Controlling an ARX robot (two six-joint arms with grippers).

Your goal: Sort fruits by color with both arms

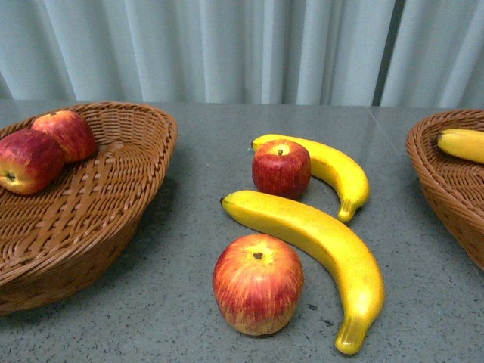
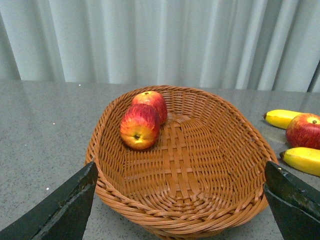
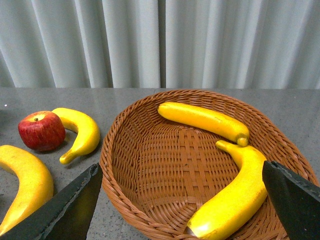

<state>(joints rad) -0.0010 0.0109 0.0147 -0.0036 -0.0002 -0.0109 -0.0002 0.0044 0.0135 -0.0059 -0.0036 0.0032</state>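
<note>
On the grey table lie two red apples, a near one (image 1: 258, 283) and a far one (image 1: 281, 168), with two yellow bananas: a long near one (image 1: 318, 242) and a far one (image 1: 333, 168). The left wicker basket (image 1: 113, 204) holds two apples (image 1: 30, 160) (image 1: 68, 134), seen too in the left wrist view (image 2: 140, 127) (image 2: 151, 102). The right basket (image 3: 150, 165) holds two bananas (image 3: 202, 120) (image 3: 235, 195). My left gripper (image 2: 180, 200) hangs open over the left basket's near rim. Over the right basket, my right gripper (image 3: 182, 200) stands open, empty. Neither arm shows in the front view.
A pale pleated curtain (image 1: 242, 45) closes off the back of the table. The right basket's rim (image 1: 431, 174) reaches into the front view at the right edge, with a banana (image 1: 461, 144) in it. Bare table (image 1: 189, 249) lies between the left basket and the loose fruit.
</note>
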